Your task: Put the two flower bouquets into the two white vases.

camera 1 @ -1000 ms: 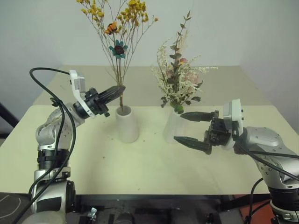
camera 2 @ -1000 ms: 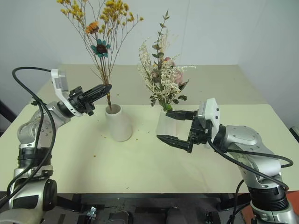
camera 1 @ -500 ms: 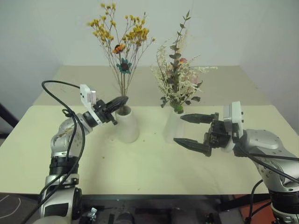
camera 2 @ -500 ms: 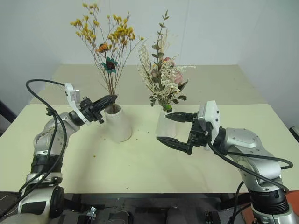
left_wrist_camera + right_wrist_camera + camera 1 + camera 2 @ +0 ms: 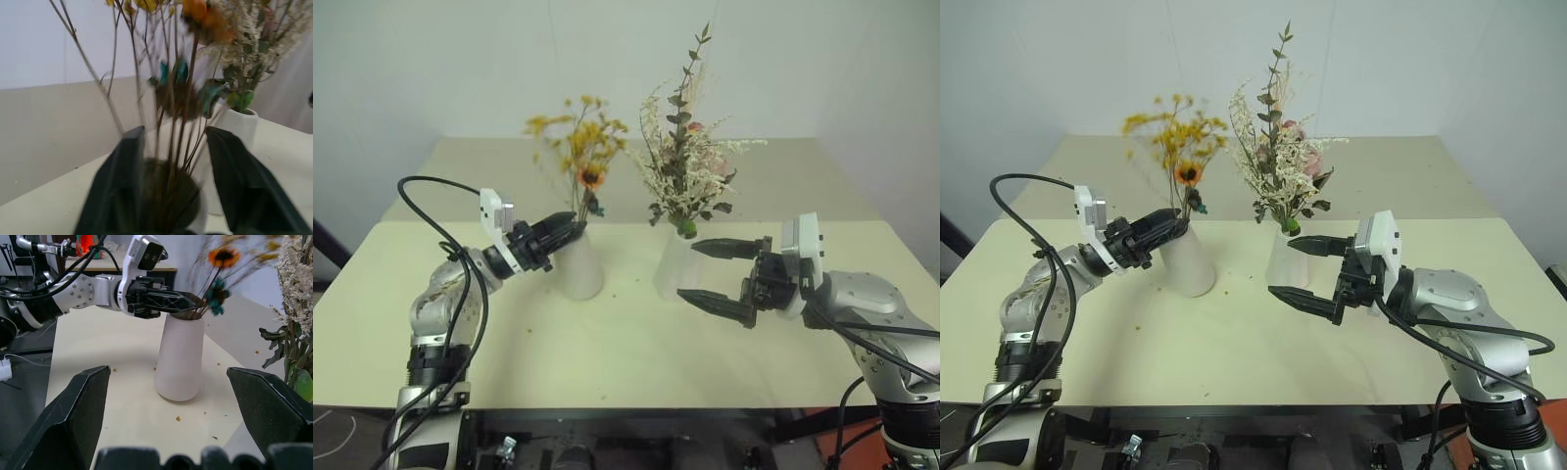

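Note:
The sparse yellow-orange bouquet [image 5: 579, 147] stands with its stems in the left white vase [image 5: 583, 272]. My left gripper [image 5: 576, 229] is at that vase's mouth and open. In the left wrist view its fingers [image 5: 122, 186] flank the thin brown stems [image 5: 168, 122] without pinching them. The fuller bouquet of white sprays, green leaves and a pink rose [image 5: 690, 166] stands in the right white vase [image 5: 670, 274]. My right gripper [image 5: 687, 268] is wide open just to the right of that vase and in front of it, pointing left, with nothing held. The right wrist view looks between its fingers [image 5: 80, 401] at the left vase [image 5: 180, 357].
Both vases stand mid-table on a cream table [image 5: 607, 352], whose front edge is near me. Small dried flower crumbs [image 5: 178, 418] lie around the left vase. A second table surface [image 5: 783, 166] stretches behind, up to a white wall.
The yellow bouquet has sunk down into the left vase. My left gripper came down with it to the vase mouth and opened off the stems. The right arm kept still.

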`<state>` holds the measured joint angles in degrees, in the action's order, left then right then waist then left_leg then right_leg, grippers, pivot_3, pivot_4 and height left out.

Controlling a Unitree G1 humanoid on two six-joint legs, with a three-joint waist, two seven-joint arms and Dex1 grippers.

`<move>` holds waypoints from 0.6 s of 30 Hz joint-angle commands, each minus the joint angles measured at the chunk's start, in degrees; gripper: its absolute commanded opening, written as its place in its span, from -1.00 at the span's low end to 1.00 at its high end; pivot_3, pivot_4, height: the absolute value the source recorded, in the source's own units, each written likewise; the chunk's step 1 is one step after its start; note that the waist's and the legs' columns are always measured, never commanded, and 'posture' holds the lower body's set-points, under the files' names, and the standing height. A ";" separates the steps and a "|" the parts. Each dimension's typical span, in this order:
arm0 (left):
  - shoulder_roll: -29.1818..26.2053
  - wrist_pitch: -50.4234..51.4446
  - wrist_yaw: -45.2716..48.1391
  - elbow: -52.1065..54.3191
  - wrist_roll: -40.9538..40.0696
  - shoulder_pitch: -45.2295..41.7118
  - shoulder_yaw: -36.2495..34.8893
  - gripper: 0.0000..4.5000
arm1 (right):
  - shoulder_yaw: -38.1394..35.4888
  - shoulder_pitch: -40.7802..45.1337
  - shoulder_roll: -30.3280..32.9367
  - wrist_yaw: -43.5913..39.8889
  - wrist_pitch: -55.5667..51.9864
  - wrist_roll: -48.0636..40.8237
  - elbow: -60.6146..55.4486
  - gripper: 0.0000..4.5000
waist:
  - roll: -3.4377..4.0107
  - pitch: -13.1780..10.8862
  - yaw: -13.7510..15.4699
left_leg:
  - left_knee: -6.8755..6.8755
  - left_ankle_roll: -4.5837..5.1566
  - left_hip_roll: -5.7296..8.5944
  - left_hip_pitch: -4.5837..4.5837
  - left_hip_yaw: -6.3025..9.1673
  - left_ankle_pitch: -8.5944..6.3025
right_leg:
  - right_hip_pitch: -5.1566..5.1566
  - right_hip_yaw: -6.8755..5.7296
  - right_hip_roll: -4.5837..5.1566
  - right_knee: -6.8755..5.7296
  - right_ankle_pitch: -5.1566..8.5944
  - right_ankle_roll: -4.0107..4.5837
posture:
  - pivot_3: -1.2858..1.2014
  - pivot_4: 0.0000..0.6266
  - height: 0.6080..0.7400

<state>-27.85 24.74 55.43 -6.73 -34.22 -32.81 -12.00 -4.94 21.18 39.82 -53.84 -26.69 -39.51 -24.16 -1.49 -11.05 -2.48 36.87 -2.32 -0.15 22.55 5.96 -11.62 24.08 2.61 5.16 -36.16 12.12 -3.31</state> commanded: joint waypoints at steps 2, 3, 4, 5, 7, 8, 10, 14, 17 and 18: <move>-2.32 2.35 -0.25 5.93 -1.97 2.22 -1.03 0.60 | -0.68 1.20 -0.07 -0.32 0.23 -0.68 -0.83 1.00 | 0.00 0.00 0.00 | 0.00 0.00 0.00 0.00 0.00 0.00 | -0.01 0.00 0.00 0.01 0.00 0.00 | 0.03 -0.52 1.00; -2.93 2.79 -0.12 7.14 -2.37 3.05 -1.32 0.73 | -0.63 1.25 -0.10 -0.35 0.30 -0.57 -0.76 1.00 | 0.00 0.00 0.00 | 0.00 0.00 0.00 0.00 0.00 0.00 | -0.01 0.00 0.00 0.01 0.00 0.00 | 0.03 -0.52 1.00; -3.49 3.12 0.00 8.11 -2.70 3.76 -1.52 0.90 | -0.59 1.29 -0.12 -0.41 0.39 -0.45 -0.64 1.00 | 0.00 0.00 -0.05 | 0.00 0.00 0.00 0.00 0.00 0.00 | 0.00 0.00 0.00 0.02 0.00 0.00 | 0.03 -0.52 1.00; -4.37 3.50 0.04 9.46 -2.97 4.78 -1.75 0.99 | -0.60 1.27 -0.15 -0.41 0.39 -0.43 -0.58 1.00 | 0.00 0.00 -0.06 | -0.01 0.00 0.00 0.00 0.00 0.00 | 0.01 0.00 0.00 0.02 0.00 0.00 | 0.03 -0.52 1.00; -5.95 3.98 0.45 11.86 -3.50 6.33 -2.05 0.99 | -0.59 1.30 -0.17 -0.47 0.35 -0.39 -0.35 1.00 | 0.00 0.00 -0.06 | -0.02 0.00 -0.01 0.00 0.00 0.00 | 0.01 0.00 0.00 0.02 0.00 0.00 | 0.03 -0.52 1.00; -6.47 4.25 0.48 12.74 -3.88 6.73 -2.17 0.99 | -0.55 1.35 -0.20 -0.53 0.38 -0.34 -0.21 1.00 | 0.00 0.00 -0.03 | -0.02 0.00 0.00 -0.01 0.00 0.00 | 0.00 0.01 0.00 0.02 0.00 0.00 | 0.03 -0.52 1.00; -6.81 4.73 -0.12 13.57 -4.65 6.41 -2.40 0.99 | -0.39 1.58 -0.29 -0.70 0.48 -0.18 0.14 1.00 | 0.00 0.00 0.08 | -0.02 0.00 -0.01 -0.01 0.00 0.00 | 0.00 0.00 0.00 0.01 0.00 0.00 | 0.03 -0.52 1.00; -6.68 3.87 -0.96 13.33 -4.60 4.43 -1.55 0.99 | 0.44 2.44 -0.82 -1.30 0.86 0.23 1.02 1.00 | 0.00 0.00 0.29 | -0.02 0.00 0.00 0.00 0.00 0.00 | -0.01 0.00 0.00 0.04 0.01 0.00 | 0.03 -0.52 1.00; -6.48 3.33 -1.20 13.09 -4.42 3.63 -1.13 0.99 | 0.71 2.76 -1.16 -1.42 0.94 0.56 1.35 1.00 | 0.00 0.00 0.22 | -0.02 0.00 0.00 0.02 0.00 0.00 | 0.00 0.00 0.00 0.06 0.00 0.00 | 0.03 -0.52 1.00; -6.35 3.26 -1.25 12.81 -4.36 3.21 -0.92 0.99 | 0.80 2.76 -1.26 -1.37 0.95 0.59 1.34 1.00 | 0.00 0.00 0.22 | -0.02 0.00 0.00 0.02 0.00 0.00 | 0.00 0.00 0.00 0.06 0.00 0.00 | 0.03 -0.52 1.00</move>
<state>-33.95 28.87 54.44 4.75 -38.26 -28.35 -12.55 -3.27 23.08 38.75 -54.99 -26.66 -38.81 -21.88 -1.49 -11.05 -2.26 36.85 -2.32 -0.15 22.57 5.95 -11.62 24.08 2.61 5.16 -36.11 12.12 -3.31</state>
